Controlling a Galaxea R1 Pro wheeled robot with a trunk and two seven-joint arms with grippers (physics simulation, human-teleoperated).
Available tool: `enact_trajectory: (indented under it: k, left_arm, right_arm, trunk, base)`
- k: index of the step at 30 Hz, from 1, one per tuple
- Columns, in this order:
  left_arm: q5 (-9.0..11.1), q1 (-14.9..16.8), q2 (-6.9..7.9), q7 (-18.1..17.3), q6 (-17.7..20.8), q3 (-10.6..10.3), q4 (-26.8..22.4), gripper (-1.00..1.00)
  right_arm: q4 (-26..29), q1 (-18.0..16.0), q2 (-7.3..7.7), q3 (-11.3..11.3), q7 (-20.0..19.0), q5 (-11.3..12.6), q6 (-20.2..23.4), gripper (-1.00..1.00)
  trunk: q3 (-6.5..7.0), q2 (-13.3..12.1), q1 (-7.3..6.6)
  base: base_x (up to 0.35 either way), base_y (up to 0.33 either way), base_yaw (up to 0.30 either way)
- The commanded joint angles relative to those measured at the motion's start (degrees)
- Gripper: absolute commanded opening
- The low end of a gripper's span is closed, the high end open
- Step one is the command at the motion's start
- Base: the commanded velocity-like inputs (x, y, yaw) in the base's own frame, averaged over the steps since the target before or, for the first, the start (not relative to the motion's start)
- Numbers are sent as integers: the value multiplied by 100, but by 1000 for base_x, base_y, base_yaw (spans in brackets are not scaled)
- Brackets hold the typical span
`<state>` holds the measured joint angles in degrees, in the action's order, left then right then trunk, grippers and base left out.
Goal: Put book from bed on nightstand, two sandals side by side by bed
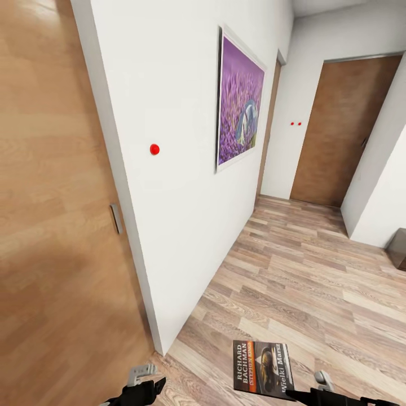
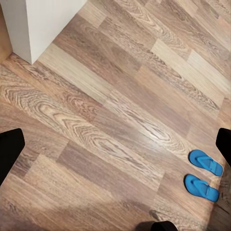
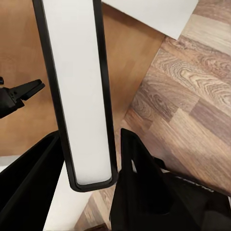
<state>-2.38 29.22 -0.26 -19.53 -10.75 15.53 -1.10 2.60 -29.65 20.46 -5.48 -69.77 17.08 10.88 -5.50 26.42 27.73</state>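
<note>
Door (image 1: 51,197) left, picture (image 1: 239,101) on wall (image 1: 169,169) — book (image 1: 262,369) below.

Wood-plank floor (image 1: 316,270) in mixed brown tones, grain strongly figured, finish satin with soft sheen. Flat light-brown wooden door (image 1: 51,225), smooth, faint horizontal grain; small matt grey metal-looking handle plate (image 1: 116,218). Plain white wall (image 1: 169,101), smooth and matt. Framed purple picture (image 1: 239,101), pale frame, slightly glossy surface. Thick book (image 1: 263,369) with dark, orange-banded cover, lightly glossy; page edges (image 3: 79,91) matt white paper. Two bright blue flip-flop sandals (image 2: 204,174), smooth, rubbery-looking, matt.
</note>
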Motion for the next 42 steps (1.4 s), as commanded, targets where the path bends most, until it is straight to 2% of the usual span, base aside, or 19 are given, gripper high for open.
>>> enact_trajectory:
  k: [1,17,42]
  left_arm:
    - [-25,5,0,-16,-15,38,4,100]
    - [-25,5,0,-16,-15,38,4,100]
    - [-25,5,0,-16,-15,38,4,100]
  right_arm:
    - [3,-5,-1,-43,-1,60,74,-100]
    - [-4,-4,36,-40,44,70,36,-100]
    - [-5,-5,37,-41,51,72,24,-100]
  trunk:
    - [-12,11,3]
    - [-5,11,3]
    - [218,11,3]
  base:
    - [0,0,0]
    - [0,0,0]
    - [0,0,0]
